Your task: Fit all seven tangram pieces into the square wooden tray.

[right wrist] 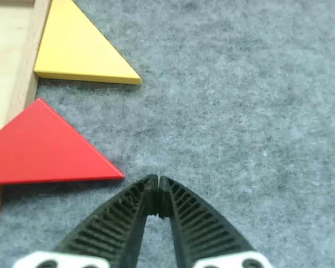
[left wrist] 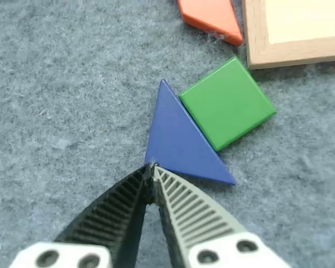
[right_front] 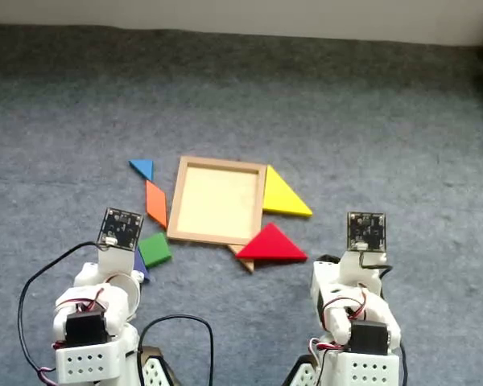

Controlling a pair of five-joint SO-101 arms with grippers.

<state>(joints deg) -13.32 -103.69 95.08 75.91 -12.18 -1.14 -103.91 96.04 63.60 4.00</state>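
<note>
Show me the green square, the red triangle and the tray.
green square (left wrist: 228, 103): left wrist view, middle of its top face.
red triangle (right wrist: 39, 146): right wrist view, middle of its top face.
tray (left wrist: 301, 52): left wrist view, on its wooden rim.

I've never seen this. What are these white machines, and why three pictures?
These are two robot arms, the left arm and the right arm, seen from above in the high view. The other two pictures come from wrist cameras, each looking along its pincer-like tool. On the grey carpet lies a square wooden tray, with coloured puzzle pieces outside it: a yellow triangle, a red triangle, an orange slanted piece, a small blue triangle, a green square and a dark blue triangle. The left tool is shut, its tip at that triangle's corner; the right tool is shut over carpet. Neither holds anything.
</note>
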